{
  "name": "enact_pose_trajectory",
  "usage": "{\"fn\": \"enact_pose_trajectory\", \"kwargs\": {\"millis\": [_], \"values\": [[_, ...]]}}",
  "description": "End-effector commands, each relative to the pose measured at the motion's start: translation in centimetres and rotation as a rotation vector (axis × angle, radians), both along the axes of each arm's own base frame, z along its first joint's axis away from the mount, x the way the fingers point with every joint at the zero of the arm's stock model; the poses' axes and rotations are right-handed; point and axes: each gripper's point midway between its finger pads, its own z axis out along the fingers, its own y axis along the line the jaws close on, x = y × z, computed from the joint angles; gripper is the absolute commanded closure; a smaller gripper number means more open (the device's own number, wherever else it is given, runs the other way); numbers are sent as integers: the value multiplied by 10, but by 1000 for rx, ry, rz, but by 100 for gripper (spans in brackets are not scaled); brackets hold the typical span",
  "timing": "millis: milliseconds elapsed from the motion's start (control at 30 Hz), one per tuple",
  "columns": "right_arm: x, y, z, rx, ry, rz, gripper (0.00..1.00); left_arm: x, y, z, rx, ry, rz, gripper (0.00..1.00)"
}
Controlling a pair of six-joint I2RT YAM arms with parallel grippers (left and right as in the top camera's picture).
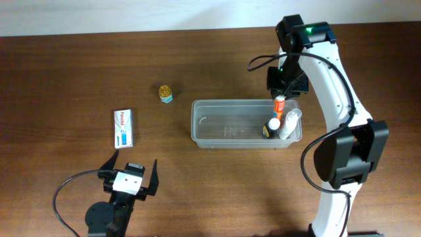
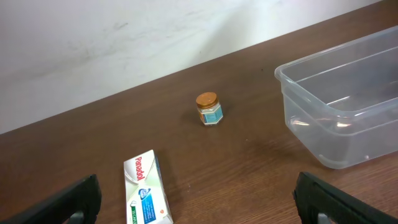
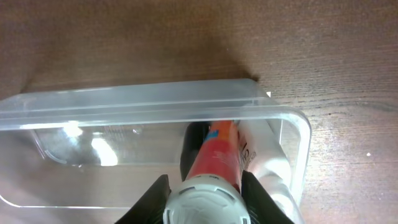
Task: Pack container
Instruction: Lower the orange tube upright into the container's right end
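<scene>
We had the container (image 1: pixel 223 128) on the worktop (image 1: pixel 66 72), two bottles (image 1: pixel 279 125) inside; right end effector (image 3: pixel 205 186) clamped on a red tube (image 3: pixel 214 155) at its right end, left end effector (image 1: pixel 131 170) wide apart. The box (image 1: pixel 123 127) and jar (image 1: pixel 166 93) lay unpacked.

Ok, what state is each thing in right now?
Container: lidless, partly packed.
Red tube: inside container, cap clamped by right end effector.
White bottle: inside container.
Dark bottle: inside container.
Jar: upright on table, lid on.
Panadol box: lying flat on table.
Left end effector: open, empty.

The container (image 2: pixel 298 106) (left wrist view) runs off the right edge.
</scene>
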Motion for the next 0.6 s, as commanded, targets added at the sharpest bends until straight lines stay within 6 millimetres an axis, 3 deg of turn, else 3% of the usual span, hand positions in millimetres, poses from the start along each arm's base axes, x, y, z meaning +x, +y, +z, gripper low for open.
{"fn": "enact_pose_trajectory", "kwargs": {"millis": [0,367,567], "values": [[-5,-2,20,-10,-41,4,71,0,0,-1,13,-5,-4,1],[-19,-6,36,-25,-4,26,71,0,0,-1,13,-5,-4,1],[-21,-9,36,-40,4,48,65,0,0,-1,13,-5,-4,1]]}}
